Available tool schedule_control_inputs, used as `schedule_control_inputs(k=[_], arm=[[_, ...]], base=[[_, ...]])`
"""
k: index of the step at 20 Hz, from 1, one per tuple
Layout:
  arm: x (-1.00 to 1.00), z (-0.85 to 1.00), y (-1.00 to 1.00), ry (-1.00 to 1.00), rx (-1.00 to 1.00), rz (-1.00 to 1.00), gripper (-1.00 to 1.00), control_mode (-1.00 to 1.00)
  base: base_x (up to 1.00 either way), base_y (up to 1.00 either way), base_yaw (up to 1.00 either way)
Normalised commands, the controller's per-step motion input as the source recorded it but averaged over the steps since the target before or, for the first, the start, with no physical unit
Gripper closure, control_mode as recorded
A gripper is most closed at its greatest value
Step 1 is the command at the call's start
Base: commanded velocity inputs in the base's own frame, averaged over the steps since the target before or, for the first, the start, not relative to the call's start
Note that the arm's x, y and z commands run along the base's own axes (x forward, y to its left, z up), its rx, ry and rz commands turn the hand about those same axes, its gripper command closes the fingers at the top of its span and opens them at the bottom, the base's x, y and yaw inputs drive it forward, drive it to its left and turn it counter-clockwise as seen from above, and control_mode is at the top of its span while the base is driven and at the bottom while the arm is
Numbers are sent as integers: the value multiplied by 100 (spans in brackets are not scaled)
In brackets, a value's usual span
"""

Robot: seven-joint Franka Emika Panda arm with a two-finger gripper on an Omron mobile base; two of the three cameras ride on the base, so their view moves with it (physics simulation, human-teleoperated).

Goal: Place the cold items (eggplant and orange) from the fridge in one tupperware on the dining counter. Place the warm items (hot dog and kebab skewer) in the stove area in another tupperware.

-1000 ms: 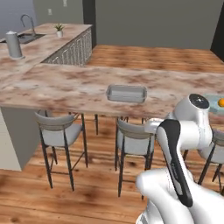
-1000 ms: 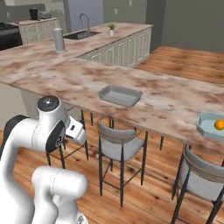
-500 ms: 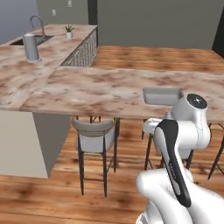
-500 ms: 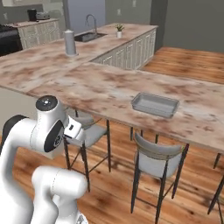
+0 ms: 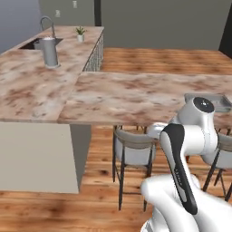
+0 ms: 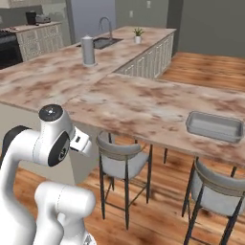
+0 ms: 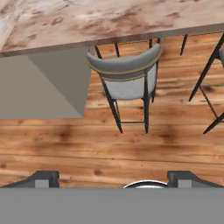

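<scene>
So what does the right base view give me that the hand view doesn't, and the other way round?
Right base view alone: the grey tupperware tray lying empty on the dining counter, a metal canister, the sink faucet and a small potted plant. Hand view alone: the open gripper, nothing between its tips, over the wood floor. Both: the counter's marble top and a grey stool tucked under it.

The grey tray (image 5: 216, 102) is partly hidden behind the arm; the tabletop (image 6: 143, 103) is cut off at the frame edges.

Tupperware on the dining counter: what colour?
Plain grey tupperware, clearest in the right base view.
</scene>
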Motion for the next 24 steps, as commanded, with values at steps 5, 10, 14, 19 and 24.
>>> schedule_control_inputs(k=[5, 10, 14, 19, 24], arm=[[0, 0, 0, 0, 0, 0, -100, 100], [0, 0, 0, 0, 0, 0, -100, 100], [0, 0, 0, 0, 0, 0, -100, 100], [0, 0, 0, 0, 0, 0, -100, 100], [0, 0, 0, 0, 0, 0, -100, 100]], base=[[50, 100, -15], [40, 100, -15], [35, 100, -16], [34, 100, -15], [33, 100, -15]])
